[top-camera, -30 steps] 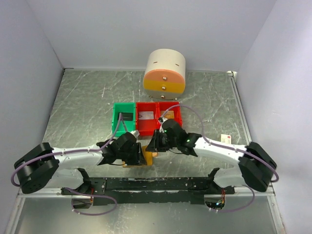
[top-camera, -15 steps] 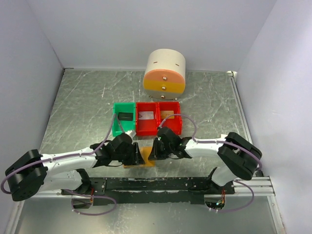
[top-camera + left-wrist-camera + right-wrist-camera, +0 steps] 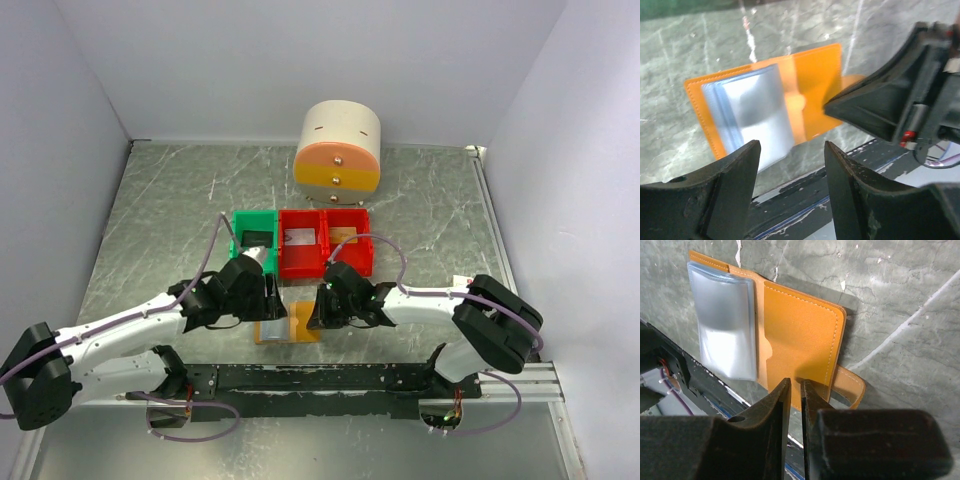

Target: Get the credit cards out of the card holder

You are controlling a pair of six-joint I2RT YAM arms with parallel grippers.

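Top external view, working outward from my side: just past the black rail [image 3: 330, 378] carrying both arm bases, the card holder [image 3: 303, 330] is lying open and flat on the tabletop [image 3: 150, 230]. Its pale blue pockets [image 3: 757, 112] are facing up on the left half. An orange flap [image 3: 800, 335] is forming the right half, and a short orange strap [image 3: 850, 390] is sticking out from under the flap's edge. The left wrist picture is blurred, so I cannot tell what is sitting in the pockets.

The left fingers [image 3: 272, 303] are hanging released above the holder's far left part, spread wide and carrying nothing. The right fingers [image 3: 318, 314] are clenched down to a thin slit, their tips sitting at the flap's edge just beside the strap. I cannot tell whether they are nipping any of the flap.

Beyond both arms, a green bin [image 3: 236, 262] and two red bins [image 3: 300, 268] are standing side by side, touching. Farther back, a round cream drawer unit [image 3: 338, 130] with an orange front is sitting near the rear wall.
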